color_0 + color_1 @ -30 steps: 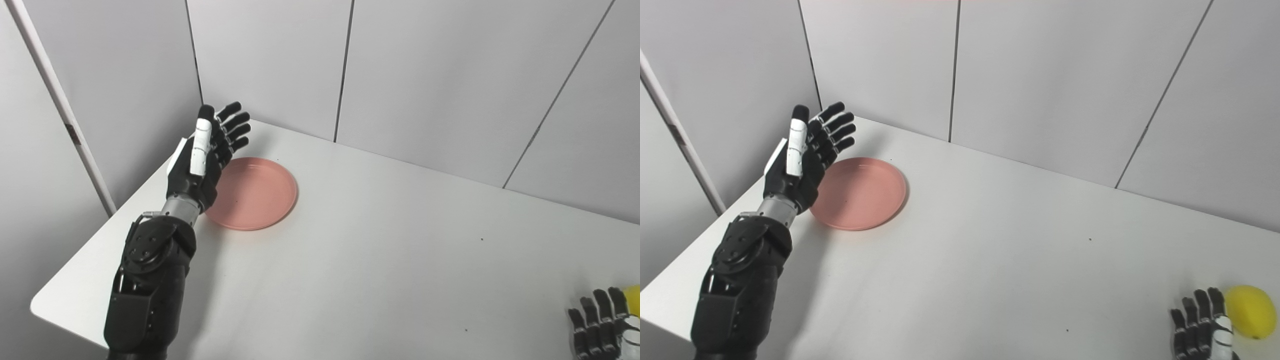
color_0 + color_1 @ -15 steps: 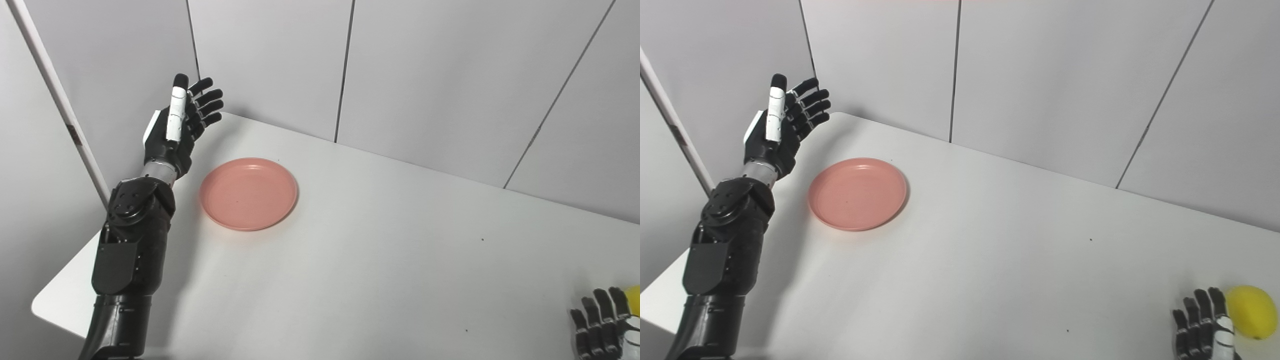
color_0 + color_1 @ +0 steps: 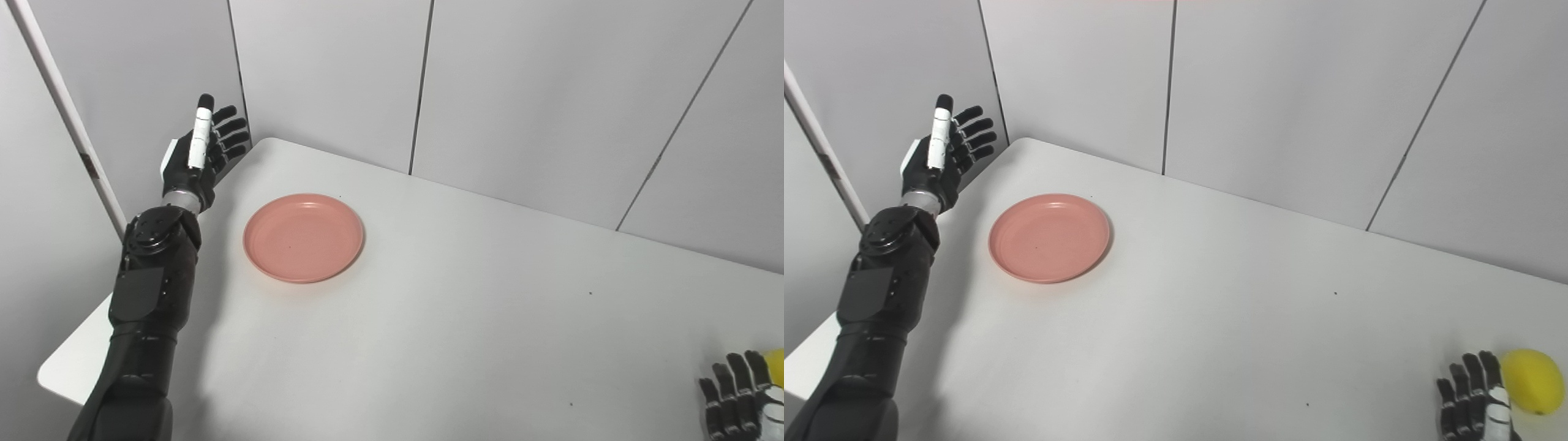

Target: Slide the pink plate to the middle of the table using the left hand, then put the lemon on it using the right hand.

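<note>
Swung out past the table's left edge, the left robot hand [image 3: 199, 153] spreads empty beside the pink plate [image 3: 304, 237].

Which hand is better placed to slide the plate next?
Left. The left hand is open, raised just left of the pink plate; the right hand sits far across the table beside the lemon.

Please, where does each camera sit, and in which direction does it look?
Left eye view: on the head, looking down at the white table; left robot hand raised, right robot hand cut at the corner.
Right eye view: beside it, facing likewise; whole lemon shows.
Both share the pink plate and both hands.
</note>
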`<state>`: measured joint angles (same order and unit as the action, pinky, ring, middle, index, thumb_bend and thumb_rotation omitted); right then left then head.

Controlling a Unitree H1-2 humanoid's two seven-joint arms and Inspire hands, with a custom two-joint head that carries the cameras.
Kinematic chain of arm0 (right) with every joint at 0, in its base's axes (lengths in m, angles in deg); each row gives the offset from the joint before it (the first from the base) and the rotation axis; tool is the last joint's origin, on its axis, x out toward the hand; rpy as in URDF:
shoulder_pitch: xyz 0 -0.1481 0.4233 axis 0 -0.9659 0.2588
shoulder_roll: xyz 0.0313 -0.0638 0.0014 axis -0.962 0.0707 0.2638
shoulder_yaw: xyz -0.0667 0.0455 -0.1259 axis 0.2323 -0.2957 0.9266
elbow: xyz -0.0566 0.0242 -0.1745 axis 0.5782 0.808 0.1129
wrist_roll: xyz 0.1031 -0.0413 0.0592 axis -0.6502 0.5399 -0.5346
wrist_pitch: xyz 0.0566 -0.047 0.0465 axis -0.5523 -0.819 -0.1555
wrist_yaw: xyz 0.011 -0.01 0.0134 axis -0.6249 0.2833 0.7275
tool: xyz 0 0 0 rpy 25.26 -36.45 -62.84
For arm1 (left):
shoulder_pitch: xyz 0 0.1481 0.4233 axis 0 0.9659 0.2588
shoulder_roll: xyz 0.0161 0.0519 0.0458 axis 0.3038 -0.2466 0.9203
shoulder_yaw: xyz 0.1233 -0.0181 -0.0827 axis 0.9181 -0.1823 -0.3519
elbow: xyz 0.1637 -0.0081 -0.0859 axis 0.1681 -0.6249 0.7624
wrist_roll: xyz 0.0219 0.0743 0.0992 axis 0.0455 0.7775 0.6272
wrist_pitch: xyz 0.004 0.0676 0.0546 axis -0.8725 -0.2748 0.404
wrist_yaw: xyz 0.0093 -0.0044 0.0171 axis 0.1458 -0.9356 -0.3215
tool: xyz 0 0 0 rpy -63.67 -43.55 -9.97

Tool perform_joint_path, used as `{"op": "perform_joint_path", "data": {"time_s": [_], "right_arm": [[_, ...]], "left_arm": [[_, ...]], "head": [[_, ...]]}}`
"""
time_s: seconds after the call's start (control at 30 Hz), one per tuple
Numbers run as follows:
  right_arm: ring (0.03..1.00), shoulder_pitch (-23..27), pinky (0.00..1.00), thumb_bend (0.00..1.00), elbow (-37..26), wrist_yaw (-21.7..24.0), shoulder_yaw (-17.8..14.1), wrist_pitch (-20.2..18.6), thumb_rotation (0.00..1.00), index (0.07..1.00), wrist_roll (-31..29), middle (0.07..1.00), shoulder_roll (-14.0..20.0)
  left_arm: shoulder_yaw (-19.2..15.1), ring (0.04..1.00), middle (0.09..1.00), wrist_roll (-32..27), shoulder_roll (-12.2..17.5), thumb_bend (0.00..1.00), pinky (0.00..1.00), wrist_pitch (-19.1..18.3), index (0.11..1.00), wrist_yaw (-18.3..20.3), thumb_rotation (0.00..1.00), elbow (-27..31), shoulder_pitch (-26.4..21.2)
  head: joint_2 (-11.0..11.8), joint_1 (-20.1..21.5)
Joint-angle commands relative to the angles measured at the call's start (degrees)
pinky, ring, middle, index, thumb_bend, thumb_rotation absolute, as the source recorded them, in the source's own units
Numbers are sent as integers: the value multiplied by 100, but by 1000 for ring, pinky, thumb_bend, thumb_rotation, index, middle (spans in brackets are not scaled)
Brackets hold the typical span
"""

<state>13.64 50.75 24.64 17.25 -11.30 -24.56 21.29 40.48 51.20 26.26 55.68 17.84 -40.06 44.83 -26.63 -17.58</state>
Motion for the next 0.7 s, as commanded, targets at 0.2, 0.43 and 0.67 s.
{"op": "perform_joint_path", "data": {"time_s": [0.2,0.43,0.67], "right_arm": [[977,-323,1000,696,279,-76,22,-205,752,954,36,954,-114],[978,-327,1000,687,274,-69,48,-183,769,954,67,954,-95],[977,-329,1000,696,258,-78,40,-194,748,948,72,954,-116]], "left_arm": [[-55,741,741,-13,125,958,772,553,762,26,871,-469,-330],[88,763,774,12,-26,949,757,687,809,83,849,-828,-277],[175,767,779,64,-129,916,754,913,801,102,877,-1063,-212]], "head": [[-23,9],[-28,50],[-9,72]]}}
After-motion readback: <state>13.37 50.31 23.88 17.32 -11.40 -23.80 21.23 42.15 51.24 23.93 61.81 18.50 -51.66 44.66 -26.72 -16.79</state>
